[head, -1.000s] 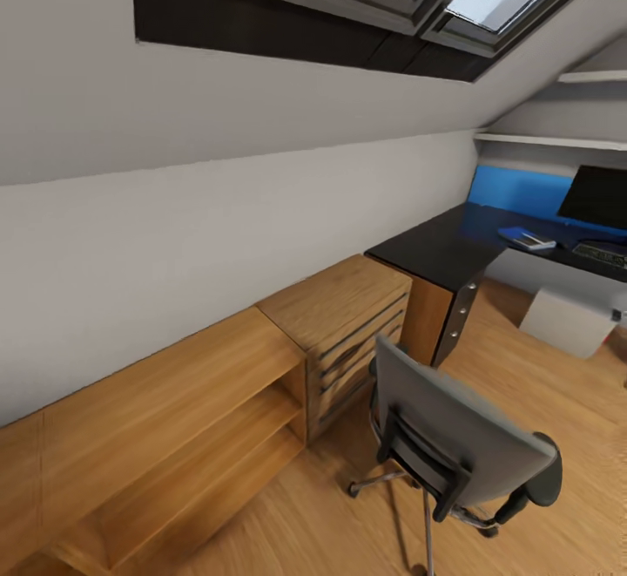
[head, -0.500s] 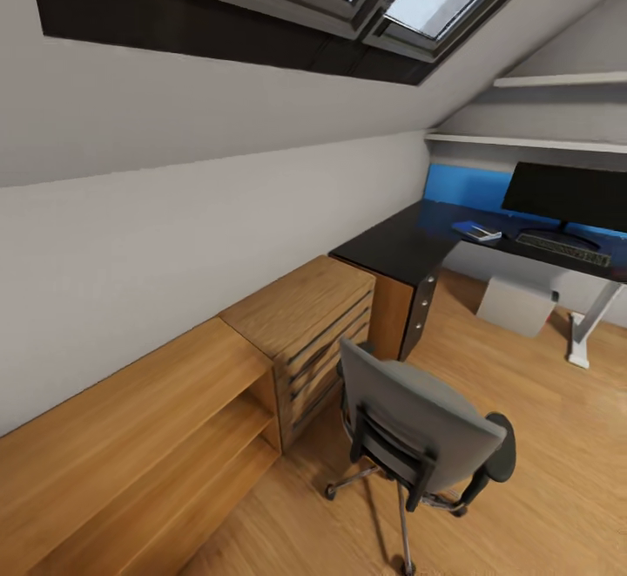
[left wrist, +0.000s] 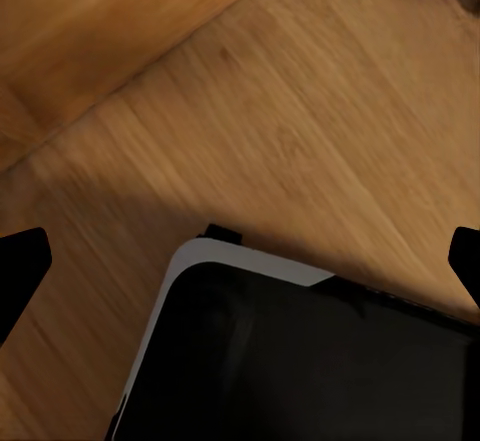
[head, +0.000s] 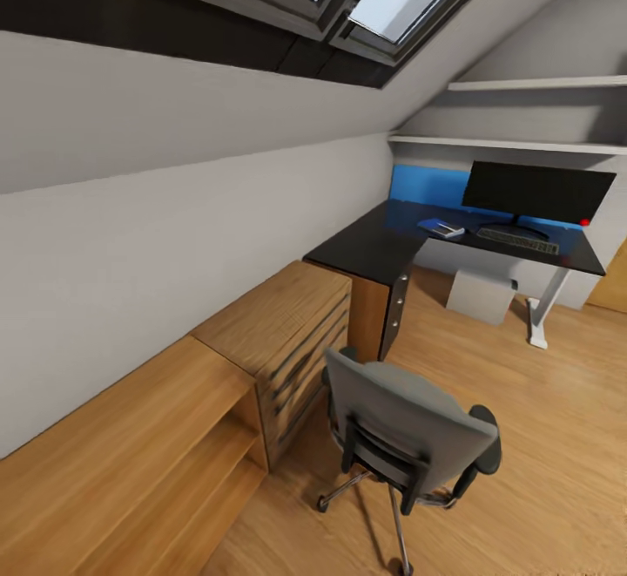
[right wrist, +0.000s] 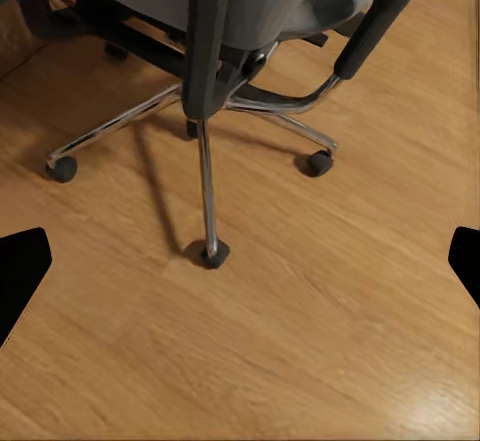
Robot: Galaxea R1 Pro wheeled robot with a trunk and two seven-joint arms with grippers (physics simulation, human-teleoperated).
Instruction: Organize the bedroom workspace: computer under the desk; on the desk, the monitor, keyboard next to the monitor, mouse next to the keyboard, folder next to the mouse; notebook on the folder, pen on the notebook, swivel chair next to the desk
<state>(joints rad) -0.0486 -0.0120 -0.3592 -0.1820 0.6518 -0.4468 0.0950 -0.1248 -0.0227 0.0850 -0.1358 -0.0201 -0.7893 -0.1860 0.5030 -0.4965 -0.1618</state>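
Note:
The swivel chair point(head: 409, 437) stands on the wooden floor with its grey back toward me, away from the desk point(head: 370, 249). Its seat is hidden, so the folder is out of view. On the glossy black desk stands the monitor point(head: 535, 191), with the keyboard point(head: 516, 240) right in front of it. A flat blue and white item point(head: 441, 228) lies left of the keyboard. My right gripper point(right wrist: 243, 261) hangs open over the floor near the chair's chrome base point(right wrist: 205, 121). My left gripper point(left wrist: 243, 261) is open over floor and the robot's dark base.
A light wooden drawer chest point(head: 279, 319) stands against the desk's near end, with a low wooden shelf unit point(head: 131, 454) beside it along the sloped wall. A pale grey box point(head: 482, 294) sits under the desk by a white leg point(head: 544, 310). Open floor lies right of the chair.
The head view has swung to the right, so the chair, chest and desk sit further left in the picture and the desk's far end shows. Nothing in the room has moved.

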